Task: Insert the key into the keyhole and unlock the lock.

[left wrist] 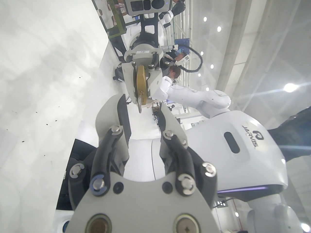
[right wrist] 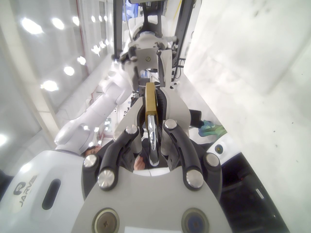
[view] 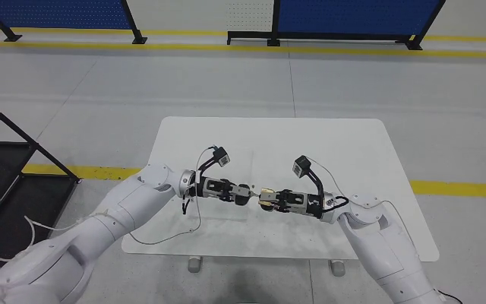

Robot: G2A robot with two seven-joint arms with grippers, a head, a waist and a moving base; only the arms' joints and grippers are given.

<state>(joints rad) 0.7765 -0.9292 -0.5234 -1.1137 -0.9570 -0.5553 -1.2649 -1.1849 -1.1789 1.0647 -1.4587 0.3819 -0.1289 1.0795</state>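
While the left gripper (left wrist: 143, 109) has its fingers apart, the small silver metal key (left wrist: 140, 105) sits between their tips, poking out of the gold brass padlock (left wrist: 141, 83). The right gripper (right wrist: 153, 95) is clamped on the padlock, above the white table (view: 342, 152). It looks best to squeeze the key's flat head and turn gently.

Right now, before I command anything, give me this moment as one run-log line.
right tool: shut on padlock | key: sticking from padlock | left tool: open, flanking key, not gripping | both over table
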